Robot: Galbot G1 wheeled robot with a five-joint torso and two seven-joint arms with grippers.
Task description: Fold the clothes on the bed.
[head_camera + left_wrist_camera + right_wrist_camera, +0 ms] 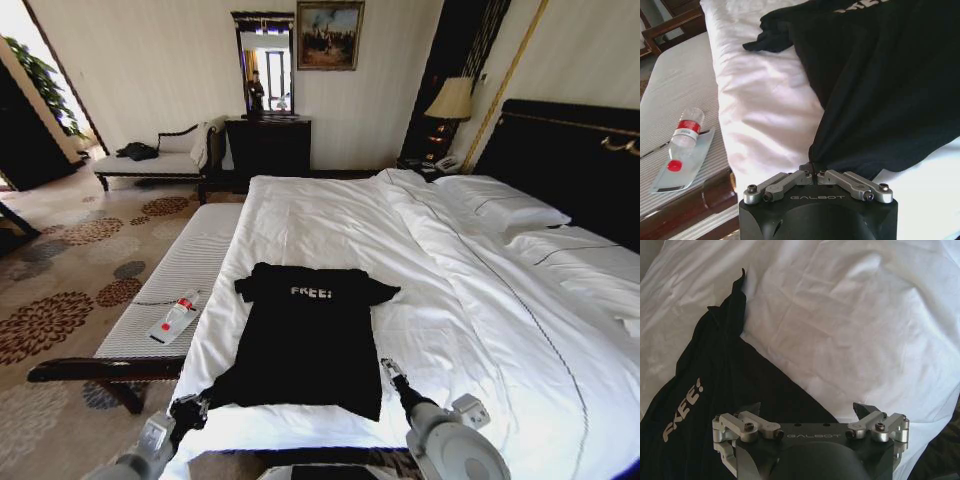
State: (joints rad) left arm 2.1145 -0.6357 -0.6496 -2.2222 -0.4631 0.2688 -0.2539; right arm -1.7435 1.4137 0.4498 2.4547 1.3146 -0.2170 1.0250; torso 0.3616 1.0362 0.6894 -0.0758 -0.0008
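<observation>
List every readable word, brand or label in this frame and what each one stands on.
"FREE!" in white on the chest of the black T-shirt lying on the bed.
"GALBOT" on the body of the left gripper, jaws shut on the shirt's hem.
"GALBOT" on the body of the right gripper, jaws open.
The red label of the plastic bottle on the bench: too small to read.
</observation>
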